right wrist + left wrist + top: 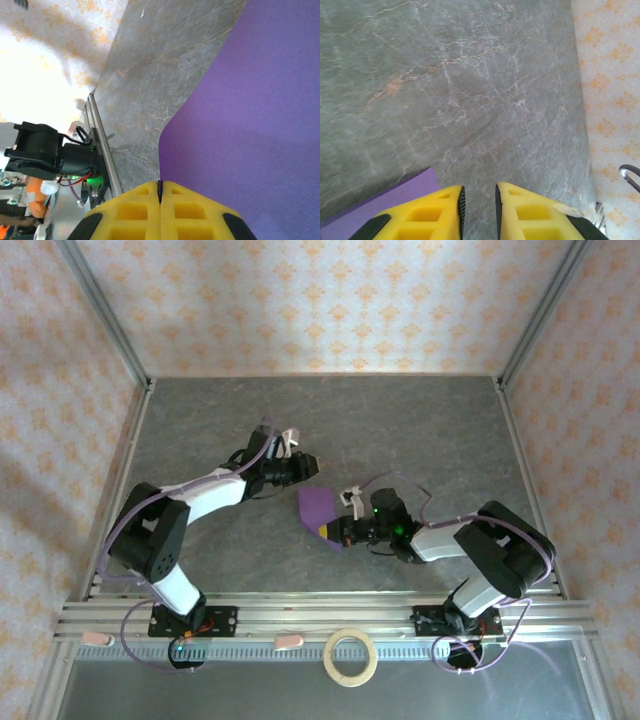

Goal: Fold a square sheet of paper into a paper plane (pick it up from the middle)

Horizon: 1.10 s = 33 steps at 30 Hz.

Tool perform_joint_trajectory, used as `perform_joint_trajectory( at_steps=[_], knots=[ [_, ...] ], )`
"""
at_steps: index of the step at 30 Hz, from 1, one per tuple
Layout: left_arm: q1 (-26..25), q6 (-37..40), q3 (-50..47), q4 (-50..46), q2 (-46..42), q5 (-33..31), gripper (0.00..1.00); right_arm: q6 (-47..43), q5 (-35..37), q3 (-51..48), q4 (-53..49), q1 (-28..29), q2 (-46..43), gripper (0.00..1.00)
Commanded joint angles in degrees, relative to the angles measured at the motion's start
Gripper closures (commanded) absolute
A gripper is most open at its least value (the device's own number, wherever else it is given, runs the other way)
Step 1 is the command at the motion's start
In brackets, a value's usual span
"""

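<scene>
**Purple sheet clamped by the right gripper, left gripper set at its far edge**

On the grey marbled table (420,430), the left arm (170,540) was seen stretched from its base toward the middle. The left gripper (308,466) was placed at the far left corner of the purple paper sheet (318,505). In the left wrist view, its yellow fingers (440,215) were held narrowly apart. Bare table was seen in the gap between them and nothing was gripped there. The sheet (395,197) was seen just beside the left finger, its edge passing under that finger.

The sheet was found near the middle of the table, between the two grippers, with one corner pointed toward the near edge.

The right gripper (330,532) was set at the sheet's near edge. In the right wrist view, its fingers (135,215) were pressed tightly together. The sheet (250,125) was spread beyond their tips, and its edge was drawn into the seam between them, so the paper was taken as pinched there.

A tan tape ring (329,656) was left lying in front of the aluminium rail (320,615). The right arm (490,550) was seen bent back toward its base.
</scene>
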Motion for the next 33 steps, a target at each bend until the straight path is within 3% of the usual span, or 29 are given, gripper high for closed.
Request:
perform_joint_trajectory(
  at_steps=[1, 7, 15, 27, 33],
  knots=[
    [-1.35, 4.11, 4.43, -4.45, 3.71, -0.11, 0.8, 0.51, -1.92, -0.3, 2.78, -0.17, 0.59, 1.0],
    [-2.16, 5.2, 7.9, -5.91, 10.27, 0.17, 0.87, -0.3, -1.03, -0.11, 1.57, -0.26, 1.05, 1.0],
    [-3.33, 8.49, 9.92, -8.35, 16.02, 1.06, 0.89, -0.89, -0.6, 0.3, 0.26, -0.26, 1.56, 1.0],
    [-3.58, 11.05, 9.78, -11.06, 17.24, -0.6, 0.94, -1.24, -0.84, 0.94, -0.38, -0.26, 3.28, 1.0],
    [-3.59, 9.91, 5.98, -8.48, 11.09, -0.75, 0.94, -1.13, -0.62, 1.12, -0.65, -0.26, 3.76, 1.0]
  ],
)
